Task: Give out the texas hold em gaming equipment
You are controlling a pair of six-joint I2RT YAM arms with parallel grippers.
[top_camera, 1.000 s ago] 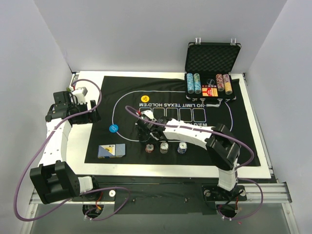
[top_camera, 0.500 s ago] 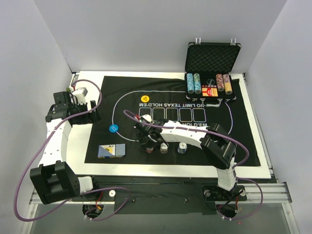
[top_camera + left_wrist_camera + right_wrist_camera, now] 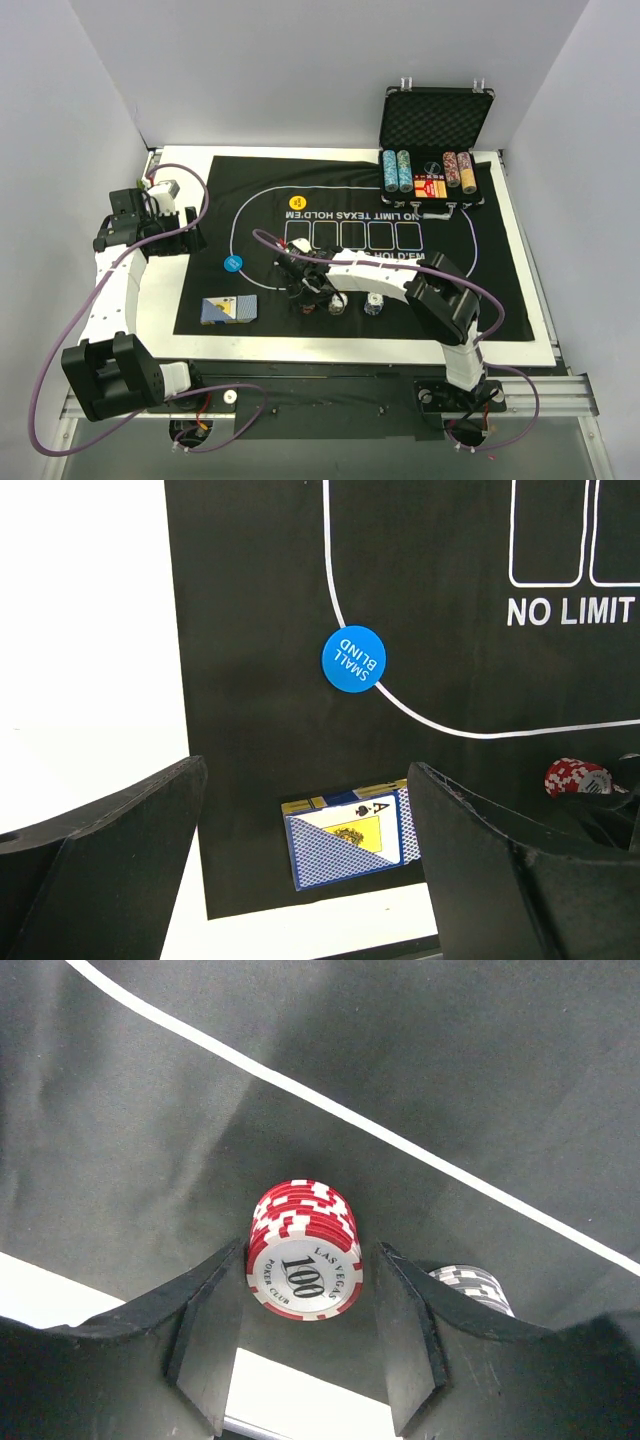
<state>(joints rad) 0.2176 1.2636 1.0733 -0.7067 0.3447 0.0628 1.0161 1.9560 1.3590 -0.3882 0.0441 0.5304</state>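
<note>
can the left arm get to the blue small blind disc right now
Probably yes. The blue disc lies bare on the mat, the left gripper is open nearby, and the right gripper is off at the red chips.

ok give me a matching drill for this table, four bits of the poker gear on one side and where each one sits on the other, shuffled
Things
1. red 100 chip stack
2. blue small blind button
3. yellow button
4. card deck

Places
A. near the near left corner of the black mat
B. just inside the far side of the white oval line
C. between the fingers of the right gripper
D. on the left curve of the oval line

Pairs: 1-C, 2-D, 3-B, 4-A
</note>
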